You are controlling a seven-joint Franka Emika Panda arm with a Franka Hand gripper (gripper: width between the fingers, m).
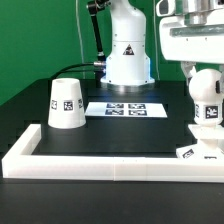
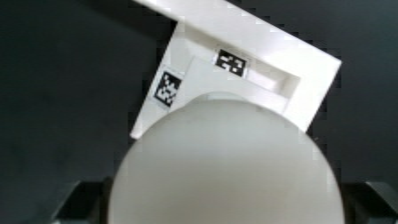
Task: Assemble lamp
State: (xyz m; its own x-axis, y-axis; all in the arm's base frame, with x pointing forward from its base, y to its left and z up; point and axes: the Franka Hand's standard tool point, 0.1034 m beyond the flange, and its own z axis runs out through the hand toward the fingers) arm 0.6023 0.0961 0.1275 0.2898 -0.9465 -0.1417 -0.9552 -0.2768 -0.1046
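Alignment decides this step: with the end effector (image 1: 204,80) pinching the bulb (image 2: 222,160) over the base (image 2: 267,70), centre it, keep it upright, lower gently.

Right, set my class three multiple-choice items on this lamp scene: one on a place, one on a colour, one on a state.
1. Where does the shade stand in the exterior view? A left; B right; C middle.
2. What colour is the table? A white; B black; C green.
3. What is the state of the bulb? A lying on the table; B held in the jaws; C under the shade.

Answers: 1 A, it stands at the exterior view's left, far from the base. 2 B, the surface is black. 3 B, the jaws hold it above the base.
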